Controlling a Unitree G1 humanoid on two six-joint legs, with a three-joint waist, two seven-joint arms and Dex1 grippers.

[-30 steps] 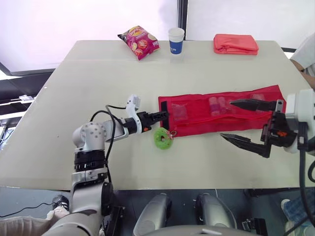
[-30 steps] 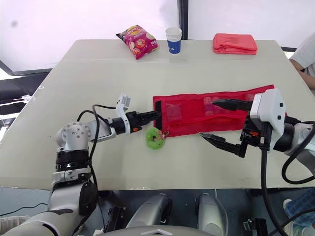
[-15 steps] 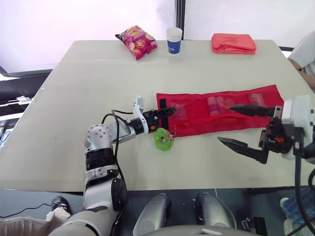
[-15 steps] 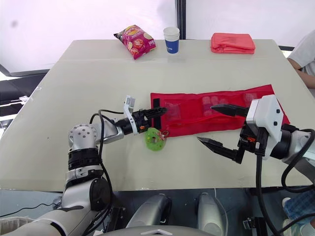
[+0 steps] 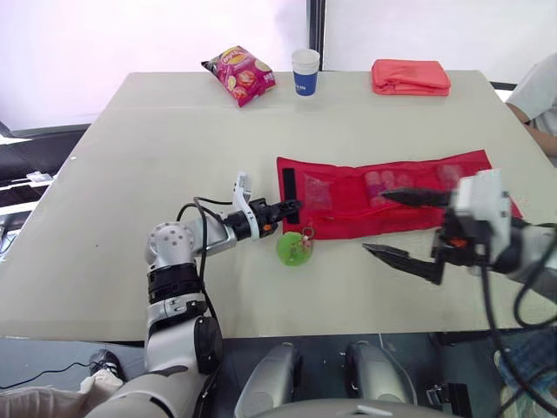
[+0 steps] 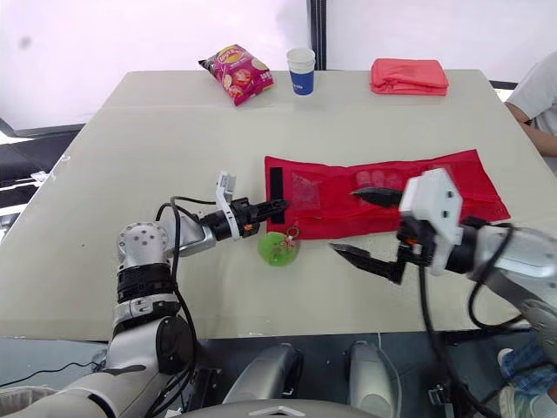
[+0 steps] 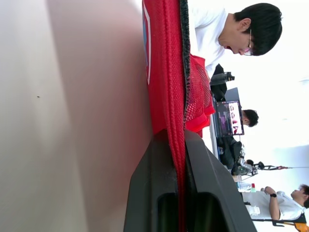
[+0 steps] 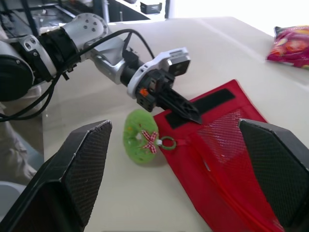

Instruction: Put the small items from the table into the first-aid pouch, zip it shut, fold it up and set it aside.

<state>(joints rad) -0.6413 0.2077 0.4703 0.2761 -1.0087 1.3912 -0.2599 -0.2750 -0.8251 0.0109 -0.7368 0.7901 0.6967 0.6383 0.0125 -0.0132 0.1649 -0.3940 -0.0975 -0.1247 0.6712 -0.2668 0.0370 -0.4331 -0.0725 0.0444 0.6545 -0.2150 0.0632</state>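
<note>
The red first-aid pouch (image 5: 348,213) lies unfolded across the table, with small items showing through its mesh pockets (image 5: 383,183). My left gripper (image 5: 291,207) is shut on the pouch's left end by the black strip; in the left wrist view the red fabric (image 7: 166,72) is pinched between the two fingers. A green ring-shaped item (image 5: 294,248) with a small bow lies on the table, touching the pouch's front left corner. My right gripper (image 5: 374,221) hovers wide open over the pouch's front edge, holding nothing. The right wrist view looks at the green ring (image 8: 141,141) and the left gripper (image 8: 190,113).
At the far edge lie a chip bag (image 5: 239,73), a blue-and-white paper cup (image 5: 305,70) and a folded red cloth (image 5: 411,77). A person's sleeve (image 5: 540,87) is at the table's right side. The table's left edge is bare.
My left gripper has shut on the pouch's left end. My right arm has moved left along the pouch's front edge, still open.
</note>
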